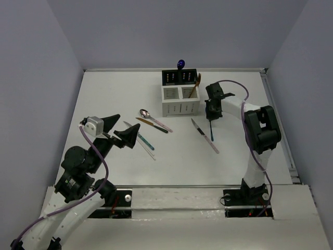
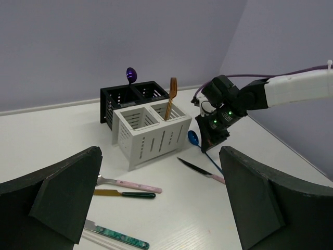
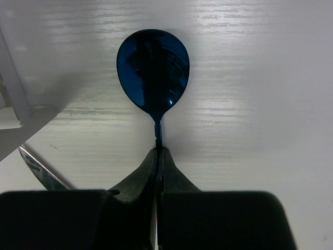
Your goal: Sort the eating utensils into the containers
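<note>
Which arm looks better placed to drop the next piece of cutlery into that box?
Right. The right gripper is shut on the blue spoon, just beside the caddy. The left gripper is open, holds nothing, and sits farther from it.

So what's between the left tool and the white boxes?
A teal-handled knife, then a black-handled knife and a pink-handled spoon, all lying flat; the left wrist view shows them best.
</note>
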`<state>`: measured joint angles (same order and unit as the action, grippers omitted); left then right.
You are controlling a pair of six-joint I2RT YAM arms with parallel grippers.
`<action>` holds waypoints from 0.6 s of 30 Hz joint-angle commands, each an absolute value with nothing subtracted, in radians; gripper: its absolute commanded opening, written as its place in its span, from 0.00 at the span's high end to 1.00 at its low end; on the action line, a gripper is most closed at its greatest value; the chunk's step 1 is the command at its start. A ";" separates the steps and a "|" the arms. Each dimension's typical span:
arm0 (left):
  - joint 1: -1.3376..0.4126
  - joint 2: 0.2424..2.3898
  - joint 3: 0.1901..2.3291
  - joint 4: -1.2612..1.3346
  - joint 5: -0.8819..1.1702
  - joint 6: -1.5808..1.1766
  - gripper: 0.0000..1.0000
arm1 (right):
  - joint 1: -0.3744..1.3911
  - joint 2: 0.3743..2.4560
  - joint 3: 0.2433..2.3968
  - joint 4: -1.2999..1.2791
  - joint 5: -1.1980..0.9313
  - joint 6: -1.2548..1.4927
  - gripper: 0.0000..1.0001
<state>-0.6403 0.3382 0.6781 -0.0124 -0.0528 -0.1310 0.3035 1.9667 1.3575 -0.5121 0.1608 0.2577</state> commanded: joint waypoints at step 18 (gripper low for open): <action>-0.646 0.347 0.670 0.028 -0.051 -0.127 0.01 | 0.371 1.437 1.305 -0.099 0.012 0.307 1.00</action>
<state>-0.6403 0.3389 0.6781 -0.0124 -0.0536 -0.1310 0.3447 1.3666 1.2396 -0.3317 0.1093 0.2794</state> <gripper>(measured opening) 0.992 0.021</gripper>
